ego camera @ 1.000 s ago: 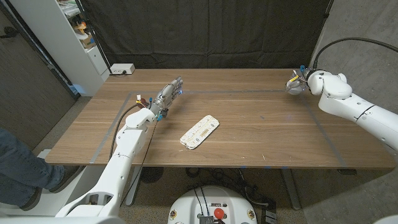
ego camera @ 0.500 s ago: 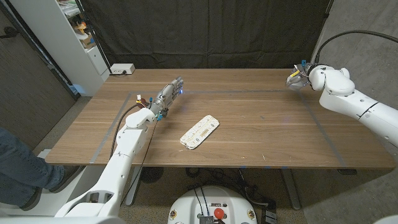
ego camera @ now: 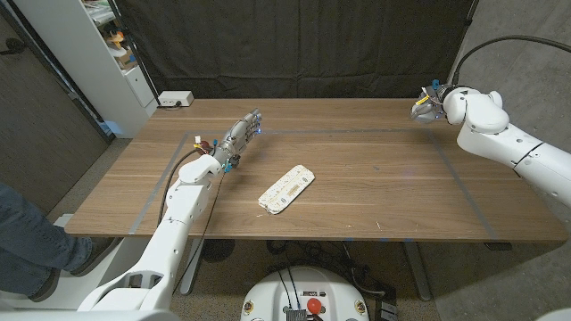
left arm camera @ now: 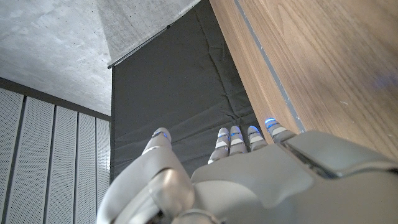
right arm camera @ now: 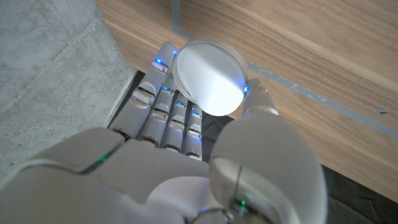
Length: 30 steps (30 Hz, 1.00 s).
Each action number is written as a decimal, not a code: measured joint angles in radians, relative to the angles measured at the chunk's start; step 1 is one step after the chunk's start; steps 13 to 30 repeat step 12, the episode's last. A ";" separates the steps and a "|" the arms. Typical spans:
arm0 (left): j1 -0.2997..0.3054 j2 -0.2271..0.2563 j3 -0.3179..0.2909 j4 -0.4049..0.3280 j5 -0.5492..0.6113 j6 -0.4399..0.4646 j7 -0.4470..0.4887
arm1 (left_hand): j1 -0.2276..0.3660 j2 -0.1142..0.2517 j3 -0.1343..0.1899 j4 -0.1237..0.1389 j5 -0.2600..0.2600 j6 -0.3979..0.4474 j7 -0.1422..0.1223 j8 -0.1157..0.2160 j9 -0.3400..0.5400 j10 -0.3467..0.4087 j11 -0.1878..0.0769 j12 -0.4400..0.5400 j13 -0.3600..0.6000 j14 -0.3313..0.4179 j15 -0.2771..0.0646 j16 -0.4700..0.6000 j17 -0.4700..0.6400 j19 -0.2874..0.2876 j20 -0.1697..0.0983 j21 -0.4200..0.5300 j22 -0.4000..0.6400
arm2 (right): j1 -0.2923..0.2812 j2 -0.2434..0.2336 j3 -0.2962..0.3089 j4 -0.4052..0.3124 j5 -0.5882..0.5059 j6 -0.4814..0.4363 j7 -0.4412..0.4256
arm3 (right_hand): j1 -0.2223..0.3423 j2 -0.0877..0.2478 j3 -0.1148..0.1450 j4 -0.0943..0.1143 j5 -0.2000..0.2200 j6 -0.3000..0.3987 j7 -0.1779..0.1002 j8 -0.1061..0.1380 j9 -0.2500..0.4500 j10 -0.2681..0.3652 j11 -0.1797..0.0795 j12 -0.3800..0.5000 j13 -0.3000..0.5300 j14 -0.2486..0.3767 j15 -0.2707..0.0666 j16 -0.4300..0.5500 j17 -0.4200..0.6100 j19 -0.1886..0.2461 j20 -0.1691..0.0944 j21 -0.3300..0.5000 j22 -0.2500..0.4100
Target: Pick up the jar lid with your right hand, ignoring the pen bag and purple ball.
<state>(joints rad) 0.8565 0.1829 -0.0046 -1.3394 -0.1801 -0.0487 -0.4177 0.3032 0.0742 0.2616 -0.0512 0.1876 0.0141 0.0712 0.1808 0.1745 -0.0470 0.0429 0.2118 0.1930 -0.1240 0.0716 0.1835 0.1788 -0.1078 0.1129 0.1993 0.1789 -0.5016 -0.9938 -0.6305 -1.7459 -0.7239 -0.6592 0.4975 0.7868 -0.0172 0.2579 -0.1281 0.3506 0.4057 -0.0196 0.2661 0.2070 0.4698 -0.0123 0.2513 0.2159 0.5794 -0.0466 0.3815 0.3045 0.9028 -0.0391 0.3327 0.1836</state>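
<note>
Jar lid (right arm camera: 209,76) is pinched btwn thumb and fingers (right arm camera: 163,99) of right hand (ego camera: 428,105), upper right of head view, above tabletop (ego camera: 375,169) far corner. Lid is round, no long axis; flat face is turned twd wrist cam. Left hand (ego camera: 239,135) is seen w/ fingers extended, nothing held. Pen bag (ego camera: 287,188) lies mid-frame.

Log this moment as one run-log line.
right hand: holds jar lid, raised at far right table corner | left hand: empty, fingers extended, over table | pen bag: untouched mid-table

Lab – black backdrop curtain (ego camera: 294,45), taped table (ego camera: 357,178)
</note>
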 measured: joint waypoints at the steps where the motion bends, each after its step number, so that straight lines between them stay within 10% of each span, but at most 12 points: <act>1: -0.001 0.000 -0.001 0.002 -0.001 -0.002 -0.001 | 0.000 0.000 0.001 -0.001 0.000 0.000 0.000 0.000 0.000 0.000 0.000 0.000 0.000 0.000 0.000 0.000 0.000 0.000 0.000 0.000 0.000 | 0.002 0.002 -0.001 0.000 -0.002 -0.001 0.002 | 0.000 0.000 0.000 0.000 0.000 0.000 0.000 0.000 0.000 0.000 0.000 0.000 0.000 0.000 0.000 0.000 0.000 0.000 0.000 0.000 0.000; 30: -0.009 -0.001 -0.006 0.020 -0.002 -0.011 -0.007 | 0.000 0.000 0.002 -0.007 0.000 0.000 0.000 0.000 0.000 0.000 0.000 0.000 0.000 0.000 0.000 0.000 0.000 -0.005 0.005 0.000 0.000 | 0.020 0.014 -0.005 -0.001 -0.017 -0.002 0.022 | 0.001 0.002 0.000 0.000 0.000 0.000 0.000 0.000 0.000 0.004 0.004 0.000 0.000 0.000 0.000 0.000 0.000 0.000 0.000 0.000 0.000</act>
